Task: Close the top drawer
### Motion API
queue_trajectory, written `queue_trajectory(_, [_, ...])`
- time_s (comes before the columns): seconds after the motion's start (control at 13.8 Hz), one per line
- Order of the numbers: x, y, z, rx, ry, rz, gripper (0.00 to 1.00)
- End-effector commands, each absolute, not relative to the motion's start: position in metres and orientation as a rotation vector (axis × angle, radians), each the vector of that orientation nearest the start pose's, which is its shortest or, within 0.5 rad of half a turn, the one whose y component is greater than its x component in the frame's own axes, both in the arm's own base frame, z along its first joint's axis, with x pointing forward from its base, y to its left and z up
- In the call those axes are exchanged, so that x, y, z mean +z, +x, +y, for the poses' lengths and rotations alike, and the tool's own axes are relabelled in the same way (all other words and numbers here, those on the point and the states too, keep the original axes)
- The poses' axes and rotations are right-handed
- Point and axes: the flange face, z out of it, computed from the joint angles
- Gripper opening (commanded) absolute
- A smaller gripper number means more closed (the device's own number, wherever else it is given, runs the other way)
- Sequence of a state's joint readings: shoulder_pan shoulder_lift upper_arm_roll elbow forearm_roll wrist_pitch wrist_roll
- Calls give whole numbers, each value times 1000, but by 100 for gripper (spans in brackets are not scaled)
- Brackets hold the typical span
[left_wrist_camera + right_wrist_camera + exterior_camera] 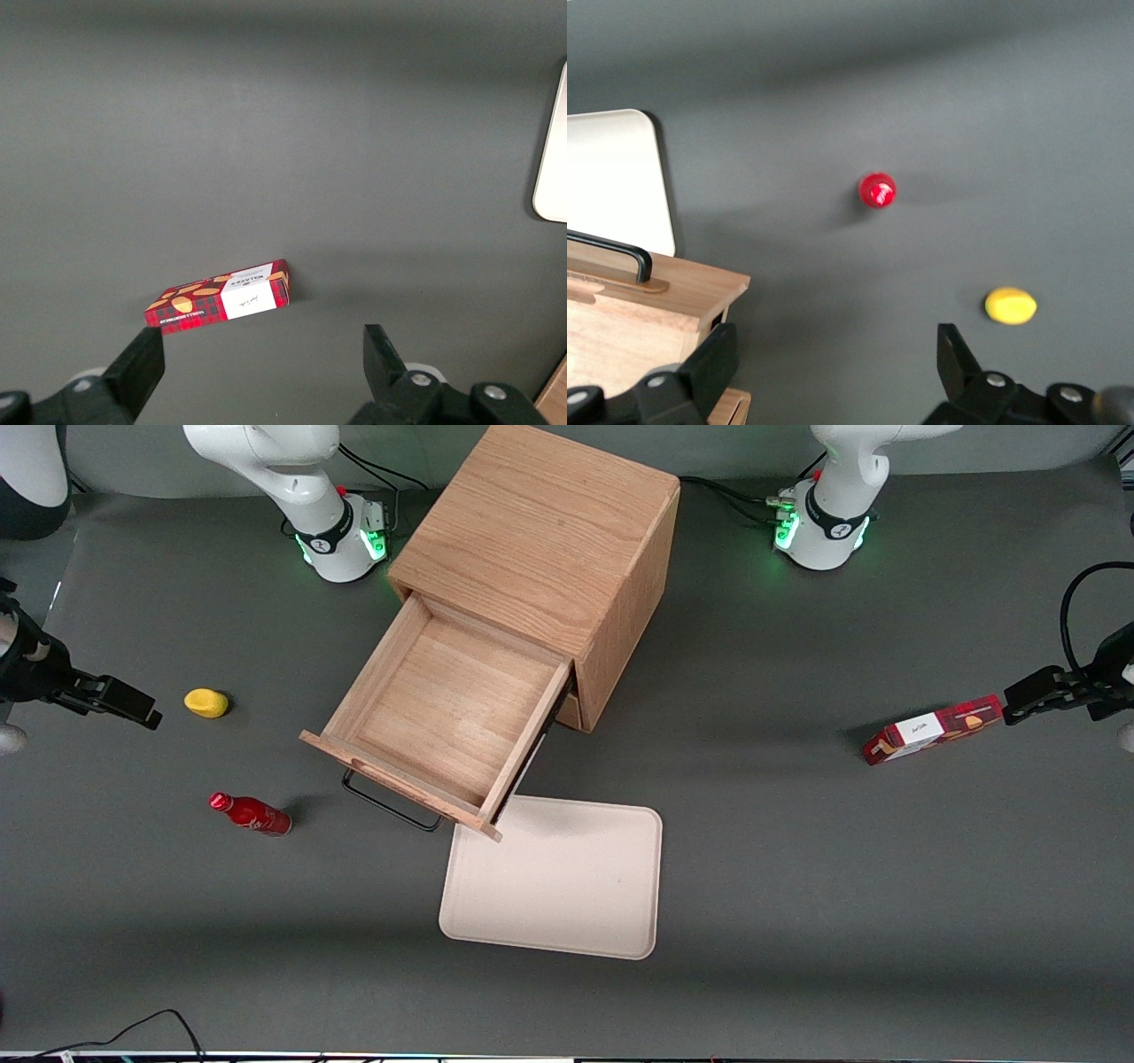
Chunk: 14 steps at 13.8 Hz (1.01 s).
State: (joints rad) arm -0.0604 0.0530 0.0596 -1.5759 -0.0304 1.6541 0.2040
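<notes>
Approach step: drawer (443,708) fully out of cabinet (540,540), above tray (558,877); gripper (833,372) wide open, empty, toward working arm's end; next needs reaching handle (390,804), pushing in

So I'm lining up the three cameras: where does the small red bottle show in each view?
Front view: the small red bottle stands on the grey table toward the working arm's end, nearer the camera than the yellow lemon-shaped object.
Right wrist view: its red cap seen from above; the open gripper hangs apart from it.
Left wrist view: not in it.
Shared landmark: the yellow object.
</notes>
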Motion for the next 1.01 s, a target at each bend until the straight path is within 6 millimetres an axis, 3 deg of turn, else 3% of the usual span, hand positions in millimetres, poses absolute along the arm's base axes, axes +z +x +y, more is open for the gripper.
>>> queue_trajectory(0.0, [586,594,10,-85,-3138,127,100])
queue_trajectory(0.14, [574,614,31,-99,-3130,61,100])
queue_trajectory(0.36, [557,647,56,-99,-3101,-205,100])
queue_trajectory(0.65, [515,686,114,-63,-2981,-419,100])
queue_trajectory(0.94, [479,711,129,-53,-2754,-661,100])
